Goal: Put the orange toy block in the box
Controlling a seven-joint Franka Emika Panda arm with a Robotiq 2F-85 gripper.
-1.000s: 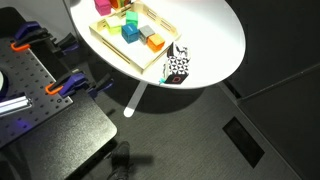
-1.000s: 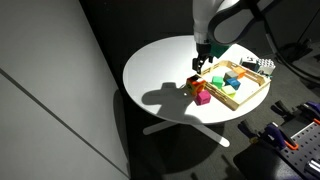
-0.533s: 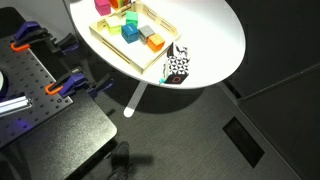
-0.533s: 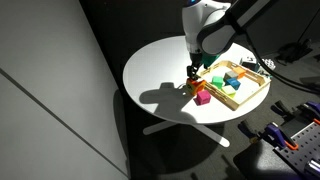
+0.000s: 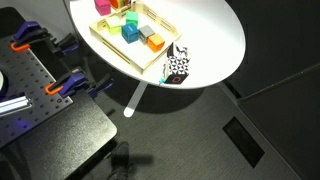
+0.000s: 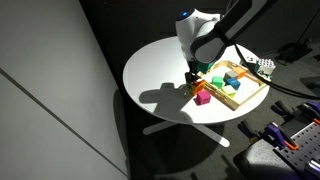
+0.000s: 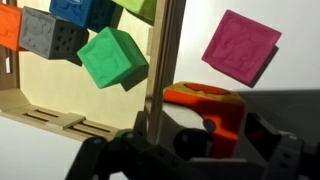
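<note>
The orange toy block [image 7: 203,103] lies on the white table just outside the box [image 7: 164,60], a pale wooden tray. In the wrist view my gripper [image 7: 206,142] is open with a jaw on each side of the block. In an exterior view my gripper [image 6: 192,74] is low over the orange toy block [image 6: 195,86], beside the box [image 6: 250,95]. The box [image 5: 113,44] also shows from another side, where the gripper is out of view and the block is partly visible at the top edge.
A magenta block [image 7: 240,47] lies on the table next to the orange one [image 6: 203,97]. The box holds green [image 7: 113,57], grey [image 7: 45,35] and blue blocks and a square orange cube [image 5: 155,43]. A black-and-white patterned object [image 5: 177,66] sits near the table edge.
The arm has swung left and lowered, bringing my gripper down around the orange toy block. The blocks have not moved.
</note>
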